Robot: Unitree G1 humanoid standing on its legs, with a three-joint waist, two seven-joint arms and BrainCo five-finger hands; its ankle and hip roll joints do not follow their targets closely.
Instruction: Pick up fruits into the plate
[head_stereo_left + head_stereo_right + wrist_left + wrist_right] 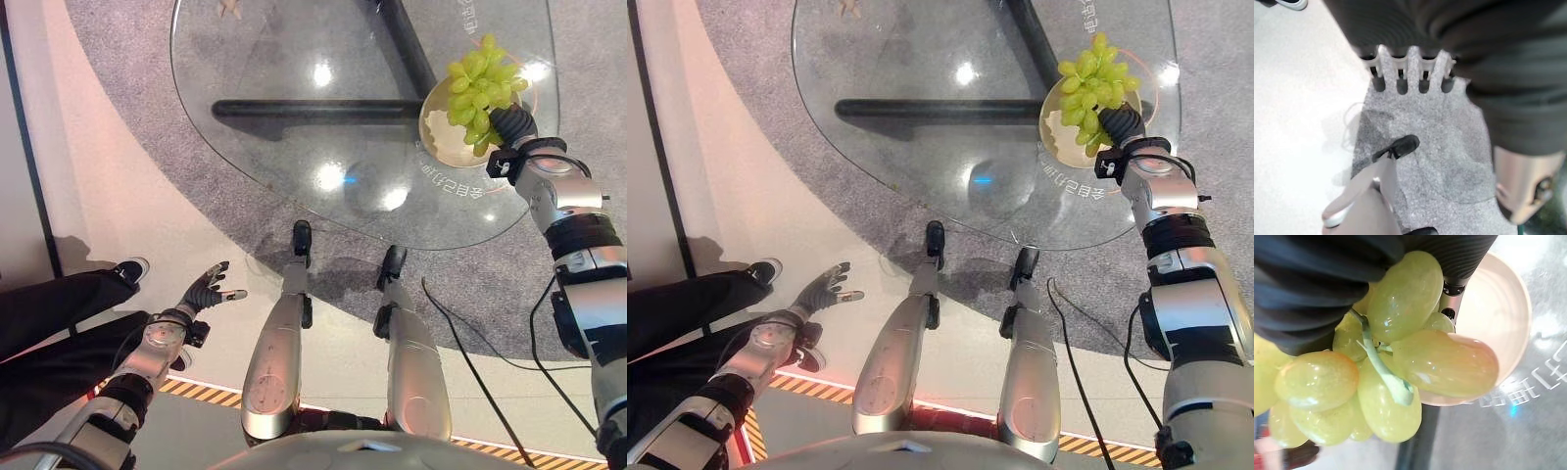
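Closest to my right wrist camera is the bunch of green grapes [1386, 362], pressed right up against my right hand [513, 123], though I cannot tell how the fingers sit around the fruit. I judge this as the placing step: the bunch hangs over the cream plate [441, 147] on the glass tabletop [294, 147], so next I'd lower and let go inside the rim. My left hand [204, 291] hangs low over the floor, fingers spread, empty.

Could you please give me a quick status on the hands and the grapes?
Right robot hand holds the green grapes over the plate. Left robot hand open, idle above the floor. Nothing in the way.
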